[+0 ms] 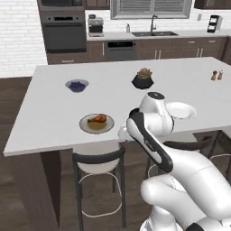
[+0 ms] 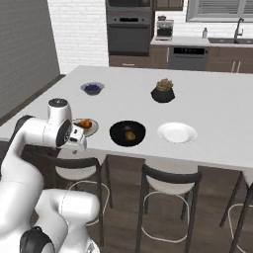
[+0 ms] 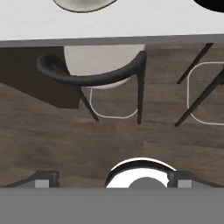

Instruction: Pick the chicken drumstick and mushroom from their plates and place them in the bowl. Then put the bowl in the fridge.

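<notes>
The chicken drumstick point(image 1: 98, 119) lies on the beige-brown plate point(image 1: 88, 127) near the counter's front edge. To its right, the black plate point(image 2: 118, 129) holds the mushroom point(image 2: 129, 134). Further right sits the white bowl point(image 2: 177, 132), bare. My gripper point(image 3: 113, 180) hangs open just in front of the counter edge, beside the drumstick plate, and points down at the floor. Its fingertips point(image 3: 43, 179) stand wide apart with nothing between them. In the right base view my hand covers part of the drumstick plate point(image 2: 91, 129). The fridge is out of view.
A small bowl of blueberries point(image 1: 76, 85) and a black succulent pot point(image 1: 142, 79) stand further back on the island. Two shakers point(image 1: 216, 75) are at the far right. Bar stools point(image 3: 100, 65) stand under the counter edge below my hand.
</notes>
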